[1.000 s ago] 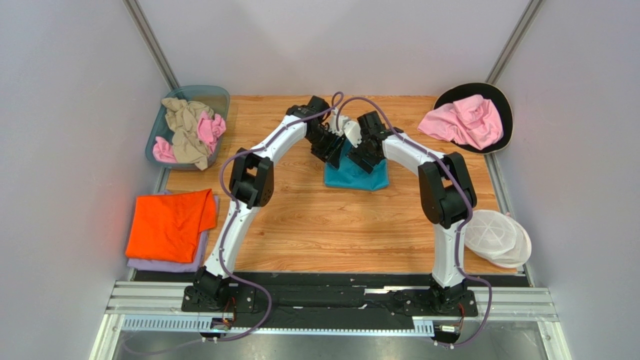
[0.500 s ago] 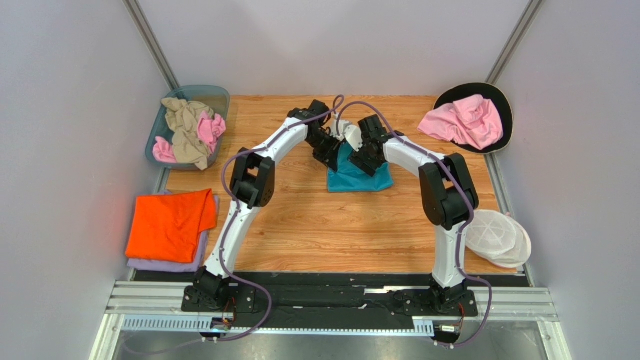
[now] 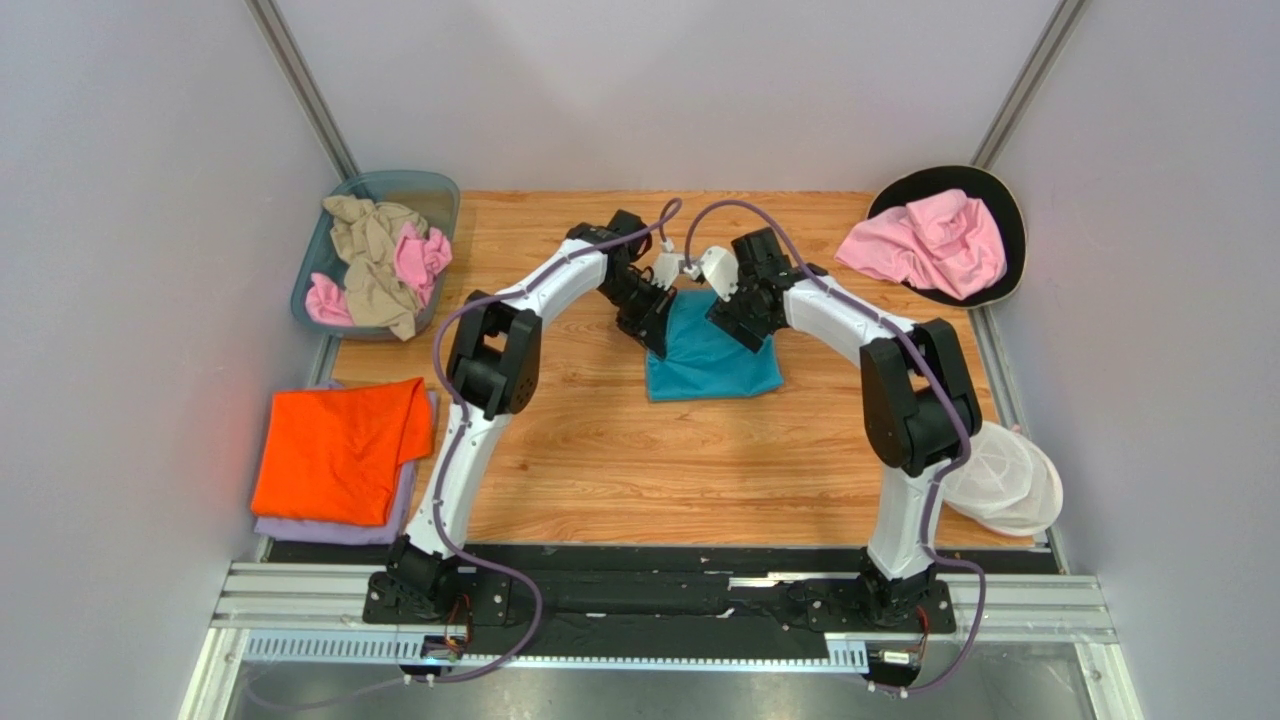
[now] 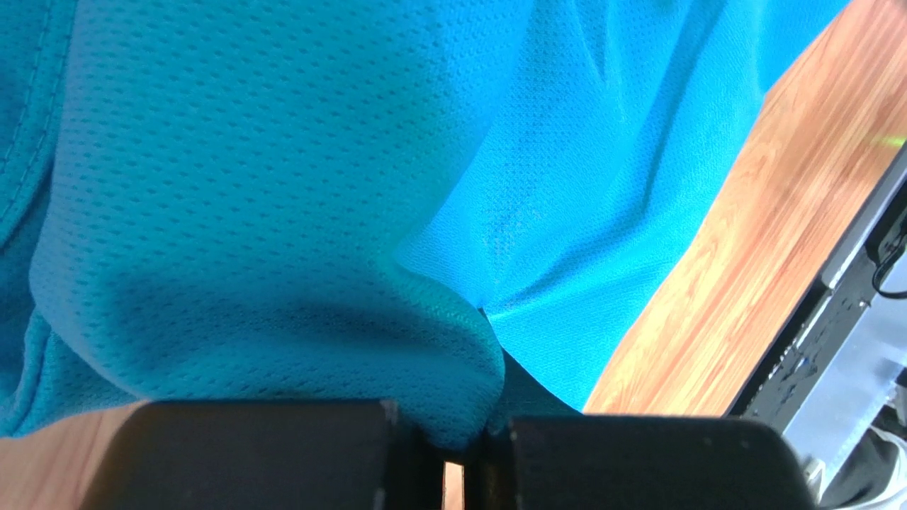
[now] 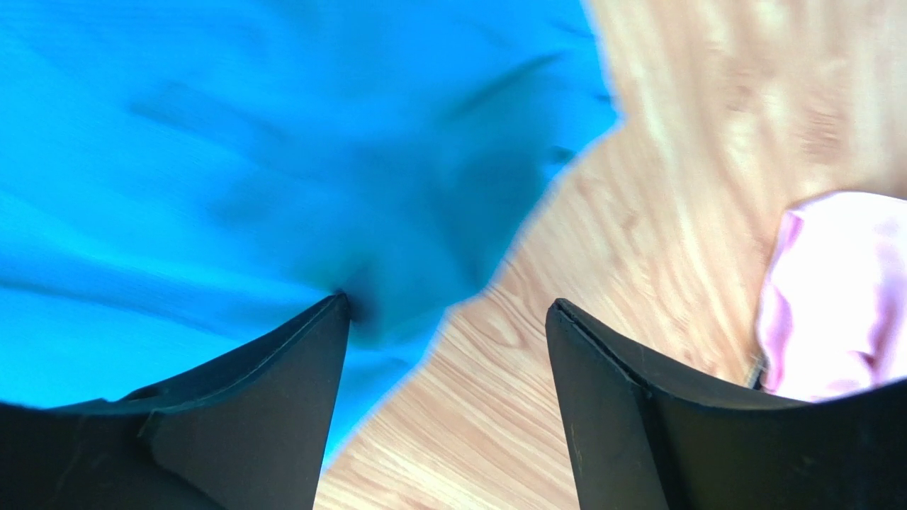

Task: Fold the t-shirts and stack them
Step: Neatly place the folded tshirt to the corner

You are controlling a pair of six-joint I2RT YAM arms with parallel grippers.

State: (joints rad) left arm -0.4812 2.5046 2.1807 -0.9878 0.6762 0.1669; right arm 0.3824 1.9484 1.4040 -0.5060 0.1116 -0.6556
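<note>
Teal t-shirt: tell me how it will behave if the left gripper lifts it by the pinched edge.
The teal t-shirt is probably floppy: it bunches into soft folds where the left gripper pinches it, so it should drape and unfold. Its thin mesh weave suggests it is light.
</note>
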